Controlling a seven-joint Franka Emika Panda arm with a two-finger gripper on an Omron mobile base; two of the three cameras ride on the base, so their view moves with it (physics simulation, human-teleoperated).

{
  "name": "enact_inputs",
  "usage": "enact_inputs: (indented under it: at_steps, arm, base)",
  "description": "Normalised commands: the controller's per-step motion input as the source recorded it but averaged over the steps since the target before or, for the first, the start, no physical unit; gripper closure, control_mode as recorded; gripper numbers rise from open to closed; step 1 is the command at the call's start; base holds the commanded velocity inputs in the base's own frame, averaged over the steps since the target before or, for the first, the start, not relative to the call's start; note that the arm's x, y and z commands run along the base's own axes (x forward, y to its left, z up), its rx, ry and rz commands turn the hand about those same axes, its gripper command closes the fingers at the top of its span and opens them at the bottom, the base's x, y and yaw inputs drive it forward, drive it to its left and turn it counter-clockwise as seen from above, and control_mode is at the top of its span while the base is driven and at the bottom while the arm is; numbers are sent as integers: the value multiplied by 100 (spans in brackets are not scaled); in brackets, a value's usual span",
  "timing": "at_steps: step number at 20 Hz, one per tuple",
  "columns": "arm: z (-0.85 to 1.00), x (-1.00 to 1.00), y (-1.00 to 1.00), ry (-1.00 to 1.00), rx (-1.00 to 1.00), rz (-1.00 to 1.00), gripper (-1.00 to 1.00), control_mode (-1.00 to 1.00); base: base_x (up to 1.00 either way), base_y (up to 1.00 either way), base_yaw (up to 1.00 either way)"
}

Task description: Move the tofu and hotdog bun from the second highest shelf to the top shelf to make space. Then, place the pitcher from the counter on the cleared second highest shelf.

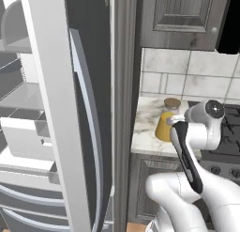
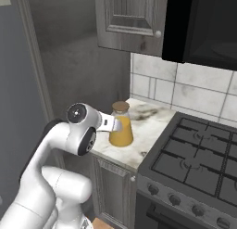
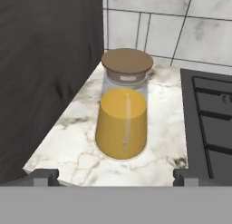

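Standing upright on the counter point(image 3: 68, 146), the pitcher point(image 3: 122, 114) before jaws wide apart; fridge shelves point(image 1: 23, 97) leftward.

Counter point(image 3: 72, 146) bare round pitcher point(image 3: 122, 123); dark fridge side point(image 3: 45, 73) blocks 9 o'clock, stove point(image 3: 208, 123) at 3, tiles behind

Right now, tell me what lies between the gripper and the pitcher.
Nothing but bare marbled counter. In the hand view the open gripper faces the pitcher squarely, with no object in the stretch between them.
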Motion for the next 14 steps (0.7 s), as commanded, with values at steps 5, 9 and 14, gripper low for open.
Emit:
enact_inputs:
  at_steps: [5, 9, 14]
  arm:
    - [-32, 27, -37, 0, 0, 6, -100, -100]
    - [-5, 37, -16, 11, 0, 5, -100, -100]
    - [0, 34, -1, 14, 0, 5, -100, -100]
  base:
    - [0, 0, 0]
    - [0, 0, 0]
    - [0, 0, 0]
